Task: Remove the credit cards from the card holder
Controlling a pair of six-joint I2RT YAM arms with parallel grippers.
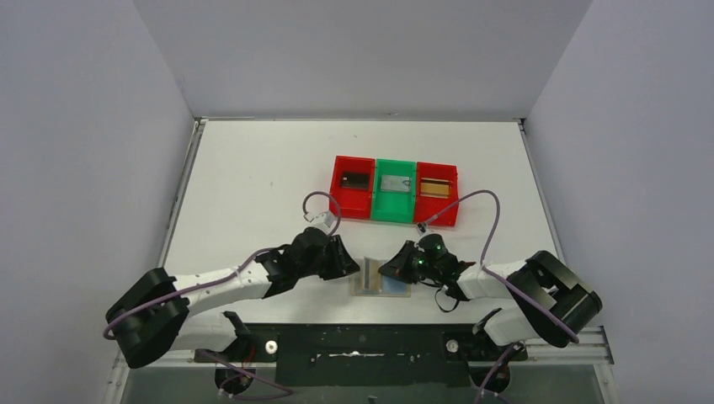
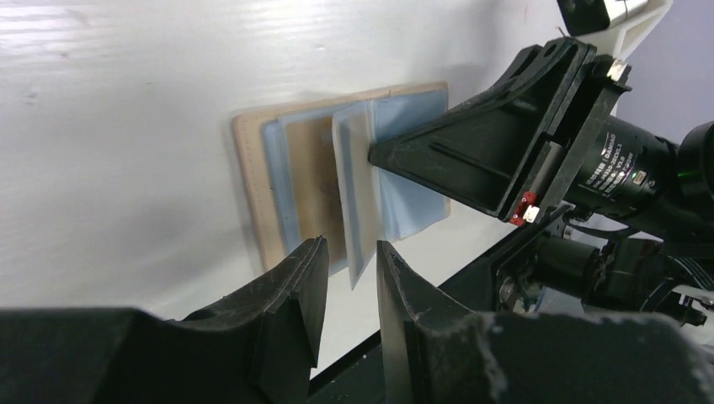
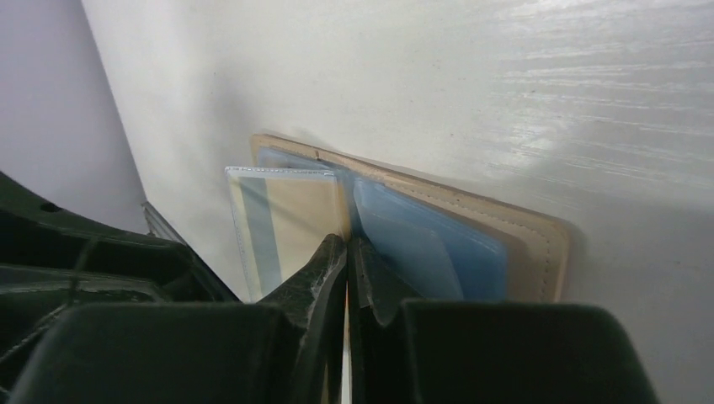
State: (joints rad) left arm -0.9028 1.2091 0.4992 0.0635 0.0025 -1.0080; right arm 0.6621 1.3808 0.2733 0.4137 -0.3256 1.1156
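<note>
The tan card holder (image 1: 371,279) lies open on the table near the front edge, between my two grippers. Its pale blue panels (image 3: 438,240) face up inside a tan border (image 2: 251,185). A clear sleeve (image 2: 360,198) stands up from the fold, with a tan card (image 3: 299,219) seen through it. My left gripper (image 2: 352,252) is open by a narrow gap, and the sleeve's lower corner hangs just beyond its tips. My right gripper (image 3: 347,242) is shut, its tips resting at the fold of the holder beside the raised sleeve. It also shows in the top view (image 1: 389,271), opposite the left gripper (image 1: 349,268).
Three small trays stand in a row behind the holder: red (image 1: 352,200), green (image 1: 395,207), red (image 1: 437,212). Each holds a flat card-like item: dark, grey and tan. The table's front edge and black base rail (image 1: 362,341) lie just in front of the holder.
</note>
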